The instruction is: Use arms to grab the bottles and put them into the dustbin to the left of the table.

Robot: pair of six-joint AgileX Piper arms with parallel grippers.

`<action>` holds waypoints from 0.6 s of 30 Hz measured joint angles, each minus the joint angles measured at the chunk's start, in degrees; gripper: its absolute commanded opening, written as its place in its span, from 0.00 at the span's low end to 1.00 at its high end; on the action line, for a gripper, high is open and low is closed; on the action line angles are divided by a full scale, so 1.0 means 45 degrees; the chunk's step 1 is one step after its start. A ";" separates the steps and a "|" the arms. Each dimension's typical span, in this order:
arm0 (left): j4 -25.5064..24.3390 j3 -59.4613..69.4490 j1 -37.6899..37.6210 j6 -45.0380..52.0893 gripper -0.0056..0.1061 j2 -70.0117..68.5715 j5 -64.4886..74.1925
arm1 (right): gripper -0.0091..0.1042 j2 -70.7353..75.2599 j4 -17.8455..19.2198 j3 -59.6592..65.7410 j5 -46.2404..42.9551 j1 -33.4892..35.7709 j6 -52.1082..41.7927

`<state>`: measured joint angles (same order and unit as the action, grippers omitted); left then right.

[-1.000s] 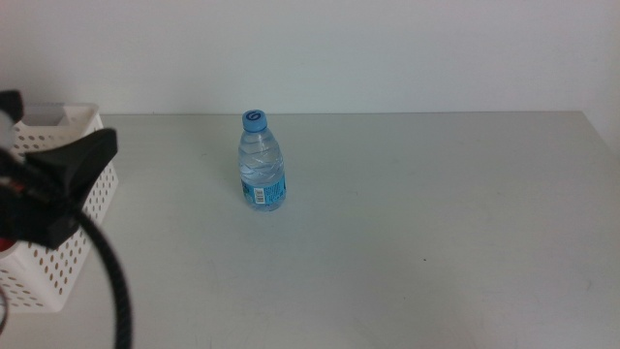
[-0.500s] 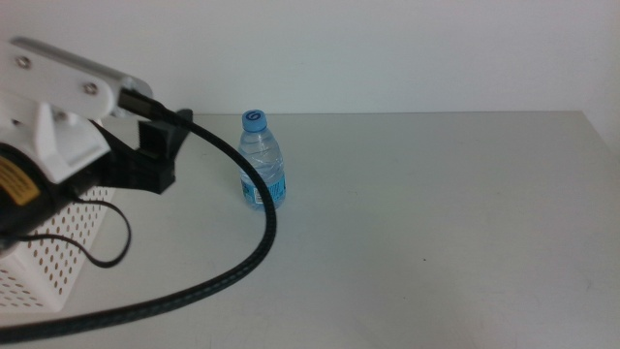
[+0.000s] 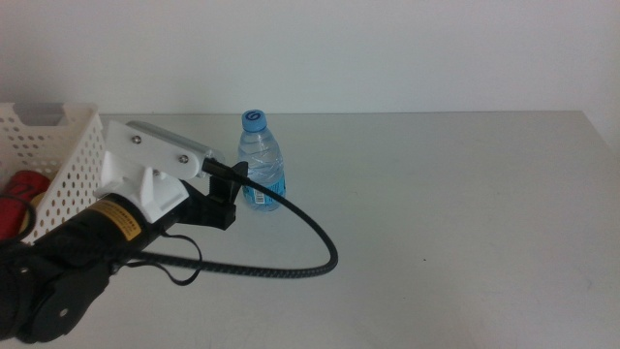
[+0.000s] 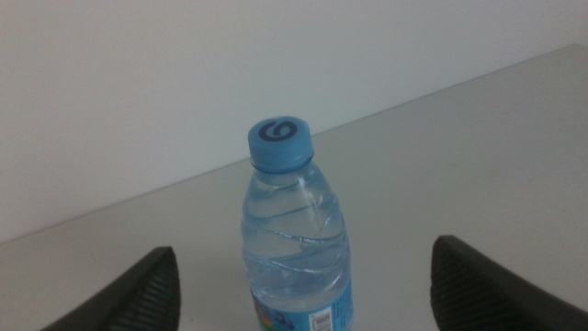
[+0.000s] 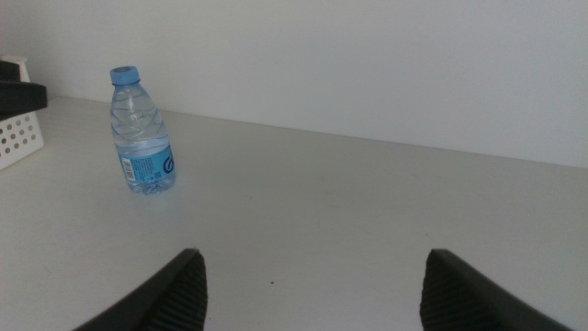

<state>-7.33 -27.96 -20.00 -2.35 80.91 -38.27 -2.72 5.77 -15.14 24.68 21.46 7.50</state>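
Left hand (image 4: 303, 276) was spread wide, its two dark jaws well apart with nothing between them but air. We saw the bottle (image 4: 296, 244) standing upright on the tabletop (image 4: 478, 156) just ahead of that hand, centred in the gap between the jaws and not touched by either. Its blue cap (image 4: 279, 142) faced up, and a blue label wrapped its lower part.

From the middle view we saw the left arm (image 3: 145, 194) reaching in from the left, its white housing and black hand (image 3: 221, 199) close beside the bottle (image 3: 261, 160), a thick black cable (image 3: 300, 247) looping over the tabletop (image 3: 465, 223) in front of it. We could not tell from there whether the hand touched the bottle. Behind the hand, to the arm's left side, stood the white bin (image 3: 53, 145) with its rows of round holes; something red (image 3: 21, 189) lay inside it, and we could not make out more.

Right hand (image 5: 312, 276) was also spread, jaws wide apart and empty. It hung over bare tabletop (image 5: 367, 211), well apart from the bottle (image 5: 142, 129), which stood far ahead of it and off to one side, with a corner of the bin (image 5: 20, 138) beyond.
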 measured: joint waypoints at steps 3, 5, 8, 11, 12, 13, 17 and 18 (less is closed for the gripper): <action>-0.0010 -0.0597 0.0000 -0.0126 0.89 0.1168 -0.0472 | 0.60 0.0000 0.0000 0.0000 0.0000 0.0000 0.0000; -0.0010 -0.1116 0.0000 -0.0204 0.89 0.1945 -0.0581 | 0.60 0.0000 0.0000 0.0000 0.0000 0.0000 0.0000; -0.0010 -0.1879 0.0000 -0.0318 0.89 0.2951 -0.0663 | 0.60 0.0000 0.0000 0.0000 0.0000 0.0000 0.0000; -0.0010 -0.2607 0.0000 -0.0378 0.89 0.3922 -0.0719 | 0.60 0.0000 0.0000 0.0000 0.0000 0.0000 0.0000; -0.0010 -0.2845 0.0000 -0.0378 0.89 0.4171 -0.0737 | 0.60 0.0000 0.0000 0.0000 0.0000 0.0000 0.0000; -0.0010 -0.3061 0.0000 -0.0382 0.89 0.4480 -0.0772 | 0.60 0.0000 0.0000 0.0000 0.0000 0.0000 0.0000; -0.0010 -0.3727 0.0000 -0.0419 0.89 0.5625 -0.1314 | 0.60 0.0000 0.0000 0.0000 0.0000 0.0000 0.0000; -0.0010 -0.3830 0.0000 -0.0419 0.89 0.5914 -0.1500 | 0.60 0.0000 0.0000 0.0000 0.0000 0.0000 0.0000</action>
<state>-7.37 -45.19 -20.00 -4.23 107.52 -45.02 -2.72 5.77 -15.14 24.68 21.46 7.50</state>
